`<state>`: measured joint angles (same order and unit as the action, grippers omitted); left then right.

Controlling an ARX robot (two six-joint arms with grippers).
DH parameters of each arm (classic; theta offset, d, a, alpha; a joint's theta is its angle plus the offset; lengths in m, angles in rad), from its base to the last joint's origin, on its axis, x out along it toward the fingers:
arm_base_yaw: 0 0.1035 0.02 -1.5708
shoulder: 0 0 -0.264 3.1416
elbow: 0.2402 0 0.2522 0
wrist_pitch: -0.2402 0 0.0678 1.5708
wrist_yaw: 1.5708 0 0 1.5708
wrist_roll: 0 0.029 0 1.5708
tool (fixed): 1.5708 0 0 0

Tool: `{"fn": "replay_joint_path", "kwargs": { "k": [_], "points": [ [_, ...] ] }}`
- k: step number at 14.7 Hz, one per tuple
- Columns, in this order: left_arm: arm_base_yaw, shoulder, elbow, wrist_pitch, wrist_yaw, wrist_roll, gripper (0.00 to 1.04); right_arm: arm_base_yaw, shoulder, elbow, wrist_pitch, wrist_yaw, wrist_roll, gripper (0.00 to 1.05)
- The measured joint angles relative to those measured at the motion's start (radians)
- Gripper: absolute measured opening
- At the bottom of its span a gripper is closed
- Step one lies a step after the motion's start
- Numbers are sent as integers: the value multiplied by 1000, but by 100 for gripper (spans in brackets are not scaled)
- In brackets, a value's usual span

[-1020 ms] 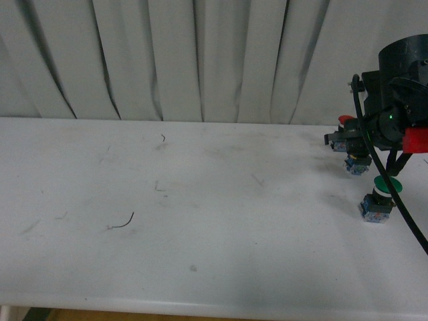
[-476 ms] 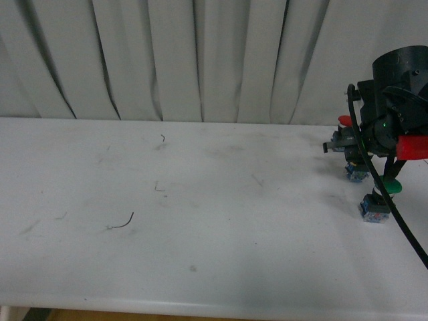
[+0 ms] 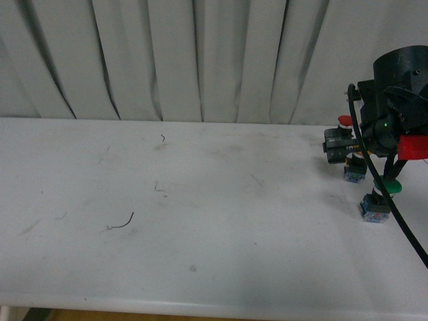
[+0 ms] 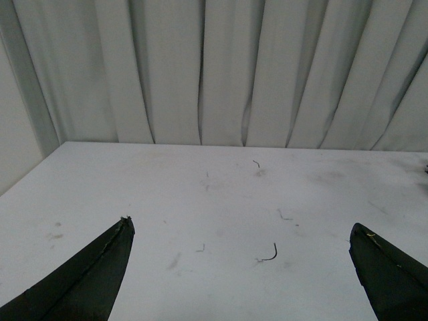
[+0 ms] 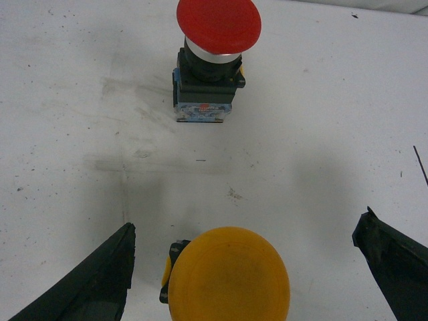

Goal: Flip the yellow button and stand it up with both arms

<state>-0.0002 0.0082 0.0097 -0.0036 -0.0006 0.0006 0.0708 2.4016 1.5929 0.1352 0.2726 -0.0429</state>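
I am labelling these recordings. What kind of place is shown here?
Probably a robot test bench: a scuffed white table, a pleated white curtain as backdrop, and industrial push-buttons such as the yellow button.

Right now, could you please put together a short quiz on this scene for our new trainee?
1. True or false: the right end effector is shut on the yellow button.
2. In the right wrist view, which button shows apart from the yellow one? A) green button B) red button C) none
3. Fill in: the left end effector hangs open over a bare stretch of the white ____.

Key:
1. False: its fingers stand wide on either side of the cap, not touching it.
2. B: the red button stands upright on its blue base.
3. table.
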Motion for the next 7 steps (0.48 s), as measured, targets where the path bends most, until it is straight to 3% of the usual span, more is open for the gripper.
{"fn": "replay_joint_path", "kwargs": {
  "k": [7],
  "points": [
    [0,0,0,0,0,0,98,0,-74,-46,50,-87,23,98]
  ]
}}
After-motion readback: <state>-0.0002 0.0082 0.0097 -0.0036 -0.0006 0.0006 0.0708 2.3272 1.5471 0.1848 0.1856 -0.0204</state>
